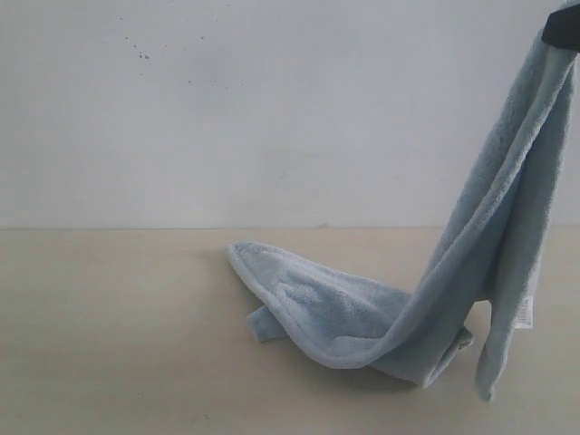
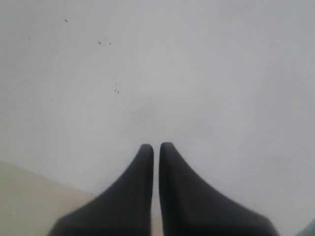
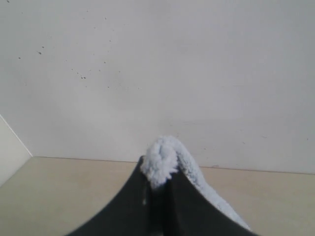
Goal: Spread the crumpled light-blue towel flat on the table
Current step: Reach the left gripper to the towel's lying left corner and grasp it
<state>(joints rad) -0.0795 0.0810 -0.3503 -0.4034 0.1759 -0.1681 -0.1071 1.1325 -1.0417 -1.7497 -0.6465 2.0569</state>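
Open table (image 1: 109, 344) left — hanging towel (image 1: 507, 208) blocks right.

The right gripper (image 3: 158, 172) is hanging high above the table (image 1: 109, 344), its fingers pinching a bunched fold of the towel (image 3: 165, 152). The left gripper (image 2: 156, 147) is hovering off the table too, jaws pressed together, gripping nothing.

My left gripper (image 2: 156, 150) has two matte black fingers (image 2: 129, 196), broad at the base and tapering to rounded tips. My right gripper (image 3: 158, 183) is the same smooth black pair.
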